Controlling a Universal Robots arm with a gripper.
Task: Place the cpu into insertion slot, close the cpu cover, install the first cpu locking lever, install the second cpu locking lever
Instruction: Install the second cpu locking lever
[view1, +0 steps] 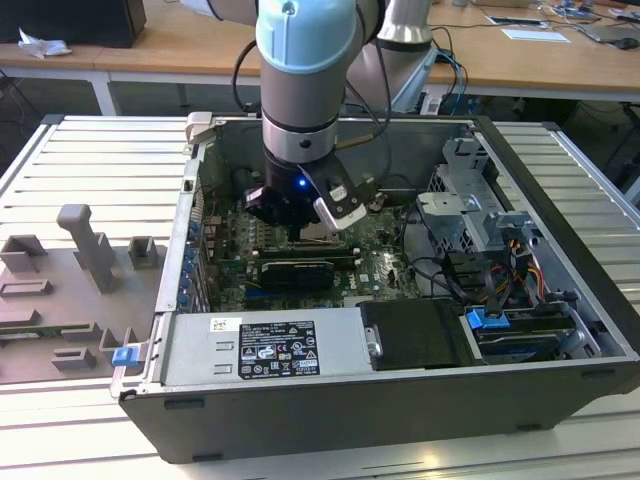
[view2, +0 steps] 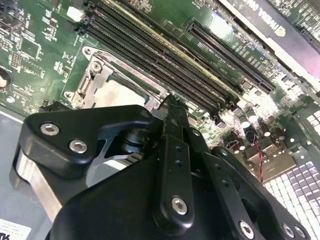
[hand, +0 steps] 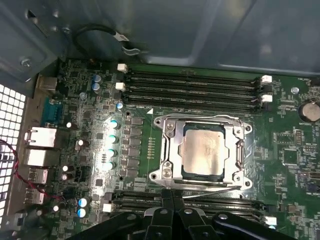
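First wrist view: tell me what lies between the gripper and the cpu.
In the first wrist view, between the gripper and the cpu lie the cpu cover's near edge and a thin metal locking lever.

Ribbed pale metal table (view1: 90, 160), slatted from edge to edge. Directly on it: an open dark computer case (view1: 400, 400), lying on its side across the middle and towards the exterior view's right, green motherboard (view1: 385, 262) exposed inside. On the exterior view's left, just beside the case, a grey fixture plate (view1: 60, 310) with raised blocks and an upright grey post (view1: 85, 240); a small blue clip (view1: 125, 355) at its near corner, close to the case wall. Behind, wooden desks (view1: 190, 45) beyond the slats.
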